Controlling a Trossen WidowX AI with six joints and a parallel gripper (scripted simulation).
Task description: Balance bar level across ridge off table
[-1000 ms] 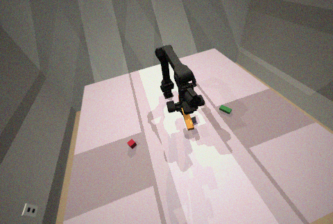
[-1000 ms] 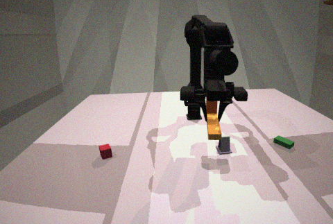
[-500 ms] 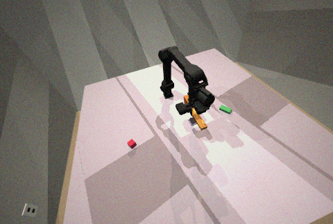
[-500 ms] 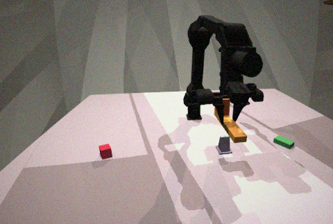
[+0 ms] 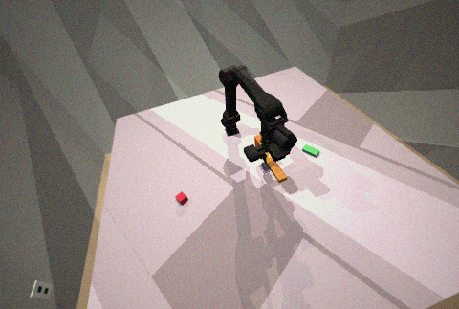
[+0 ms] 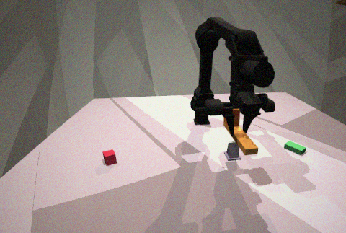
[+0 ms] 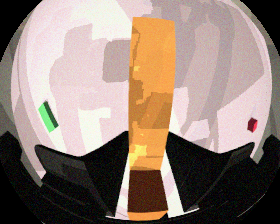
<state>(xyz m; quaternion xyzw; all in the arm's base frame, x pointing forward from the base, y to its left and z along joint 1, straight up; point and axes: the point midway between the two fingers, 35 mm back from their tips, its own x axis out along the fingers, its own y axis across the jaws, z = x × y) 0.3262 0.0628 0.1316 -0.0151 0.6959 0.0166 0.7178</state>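
Note:
The orange bar [image 5: 279,173] [image 6: 249,147] [image 7: 152,60] is held above the table and points away from the arm's base. A raised orange block [image 5: 258,141] [image 6: 236,115] stands at its far end in the exterior view. My gripper [image 5: 269,157] [image 6: 238,131] [image 7: 147,135] is shut on the bar, one finger on each side. The small grey ridge [image 5: 265,167] [image 6: 233,150] stands on its base, just below the fingers and beside the bar in the exterior view. The ridge does not show in the wrist view. Whether the bar touches it I cannot tell.
A red cube [image 5: 182,198] [image 6: 109,157] [image 7: 252,125] lies on the table [image 5: 139,165] [image 6: 72,139], to the left in the top and exterior views. A green block [image 5: 311,150] [image 6: 295,148] [image 7: 48,117] lies to the right of the bar there. Broad shadows cross the table.

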